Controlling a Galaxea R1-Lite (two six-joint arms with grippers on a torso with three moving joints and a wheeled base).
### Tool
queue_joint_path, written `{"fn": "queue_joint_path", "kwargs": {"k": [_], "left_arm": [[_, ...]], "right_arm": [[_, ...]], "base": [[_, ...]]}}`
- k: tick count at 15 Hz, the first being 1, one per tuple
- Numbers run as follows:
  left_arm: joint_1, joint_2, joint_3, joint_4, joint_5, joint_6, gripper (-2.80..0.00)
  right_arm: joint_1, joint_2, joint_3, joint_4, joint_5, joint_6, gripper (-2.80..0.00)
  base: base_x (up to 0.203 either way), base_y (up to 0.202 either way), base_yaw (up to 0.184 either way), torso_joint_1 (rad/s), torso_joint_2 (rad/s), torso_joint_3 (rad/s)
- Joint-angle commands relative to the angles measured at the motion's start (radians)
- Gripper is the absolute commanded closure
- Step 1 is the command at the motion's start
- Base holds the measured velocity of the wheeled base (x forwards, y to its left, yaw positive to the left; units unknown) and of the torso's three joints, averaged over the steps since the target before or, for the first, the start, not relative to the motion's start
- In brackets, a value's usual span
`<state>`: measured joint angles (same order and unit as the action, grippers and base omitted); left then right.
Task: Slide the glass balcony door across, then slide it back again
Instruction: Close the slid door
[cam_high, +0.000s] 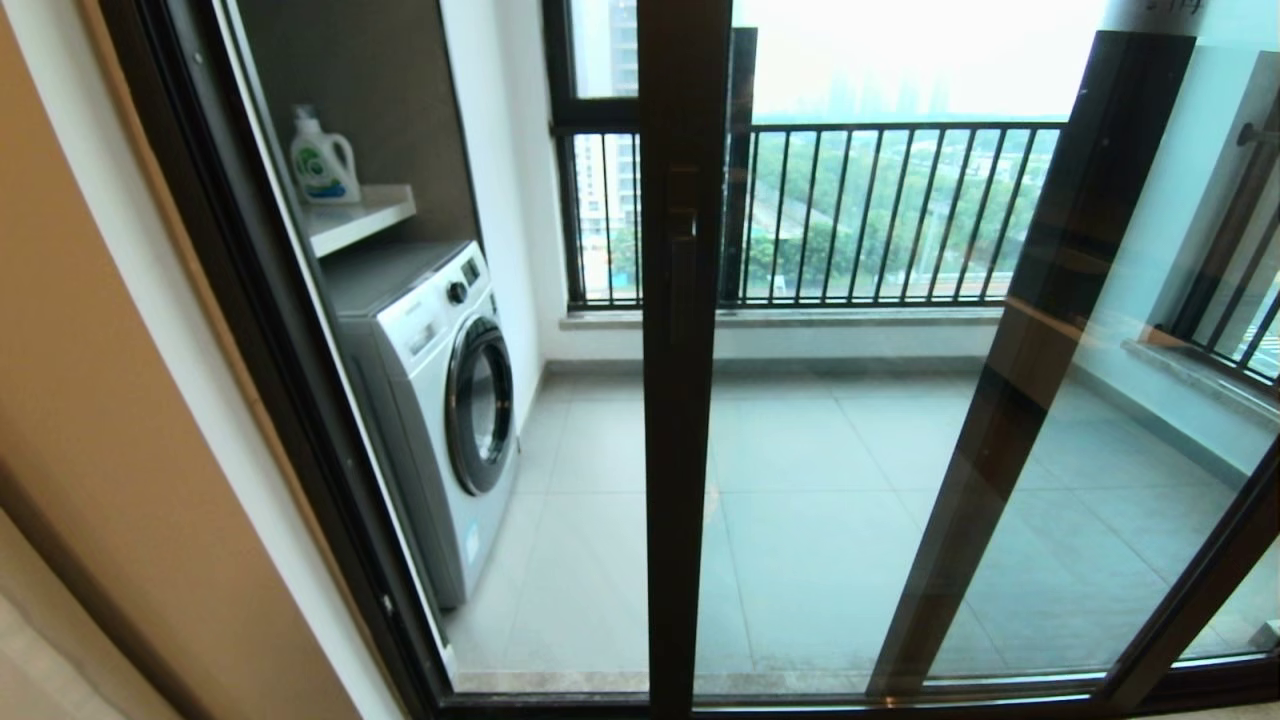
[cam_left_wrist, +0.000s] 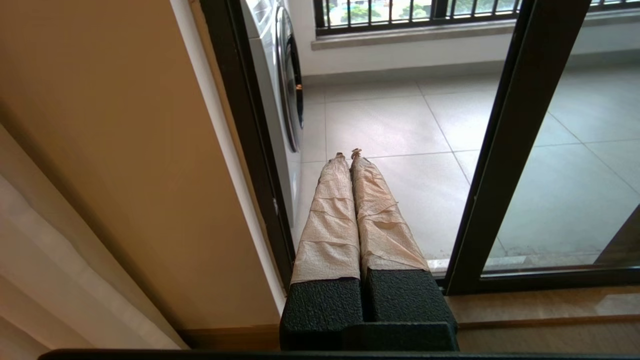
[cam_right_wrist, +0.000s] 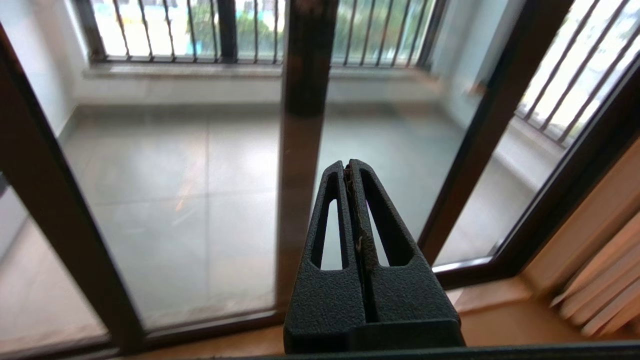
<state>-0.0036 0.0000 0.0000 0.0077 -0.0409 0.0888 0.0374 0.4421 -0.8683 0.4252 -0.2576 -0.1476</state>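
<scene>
Here the glass balcony door (cam_high: 683, 420) stands with its handle upright (cam_high: 684, 280) roughly centred in the head view, long axis vertical, right of the washing machine (cam_high: 440, 400). The left gripper (cam_left_wrist: 348, 154), its paper-wrapped fingers pressed together and holding nothing, hangs low between the machine and that upright. The right gripper (cam_right_wrist: 348, 167), likewise closed and empty, faces the glass on the upright's far side from the washing machine. Neither touches the door. I cannot tell which is nearer; both arms are hidden from the head view.

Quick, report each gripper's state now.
Left gripper: shut, holding nothing, short of the glass balcony door.
Right gripper: shut, holding nothing.
</scene>
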Motion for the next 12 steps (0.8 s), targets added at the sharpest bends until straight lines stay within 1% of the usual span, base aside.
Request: {"fn": "queue_joint_path", "kwargs": {"k": [1,3,4,5,6,7,8,10,11,12], "left_arm": [[0.001,0.002,0.000,0.000,-0.001,0.000,0.00],[0.000,0.002,0.000,0.000,-0.001,0.000,0.00],[0.000,0.002,0.000,0.000,-0.001,0.000,0.00],[0.001,0.002,0.000,0.000,-0.001,0.000,0.00],[0.001,0.002,0.000,0.000,-0.001,0.000,0.00],[0.001,0.002,0.000,0.000,-0.001,0.000,0.00],[0.001,0.002,0.000,0.000,-0.001,0.000,0.00],[0.001,0.000,0.000,0.000,-0.001,0.000,0.00],[0.001,0.002,0.000,0.000,-0.001,0.000,0.00],[0.001,0.002,0.000,0.000,-0.001,0.000,0.00]], "right_arm": [[-0.042,-0.214,0.023,0.025,0.034,-0.078,0.00],[-0.043,-0.344,0.069,0.102,0.068,-0.103,0.00],[-0.042,-0.410,0.106,0.156,0.104,-0.103,0.00],[-0.042,-0.445,0.151,0.207,0.135,-0.083,0.00],[-0.041,-0.449,0.227,0.227,0.161,-0.068,0.00],[-0.041,-0.446,0.325,0.200,0.194,-0.059,0.00],[-0.041,-0.445,0.437,0.121,0.220,-0.056,0.00],[-0.041,-0.444,0.683,-0.122,0.249,-0.057,0.00],[-0.040,-0.443,0.778,-0.230,0.269,-0.035,0.00],[-0.040,-0.443,0.833,-0.296,0.288,0.002,0.00]], "base": [[0.000,0.000,0.000,0.000,0.00,0.000],[0.000,0.000,0.000,0.000,0.00,0.000],[0.000,0.000,0.000,0.000,0.00,0.000],[0.000,0.000,0.000,0.000,0.00,0.000],[0.000,0.000,0.000,0.000,0.00,0.000],[0.000,0.000,0.000,0.000,0.00,0.000],[0.000,0.000,0.000,0.000,0.00,0.000],[0.000,0.000,0.000,0.000,0.00,0.000],[0.000,0.000,0.000,0.000,0.00,0.000],[0.000,0.000,0.000,0.000,0.00,0.000]]}}
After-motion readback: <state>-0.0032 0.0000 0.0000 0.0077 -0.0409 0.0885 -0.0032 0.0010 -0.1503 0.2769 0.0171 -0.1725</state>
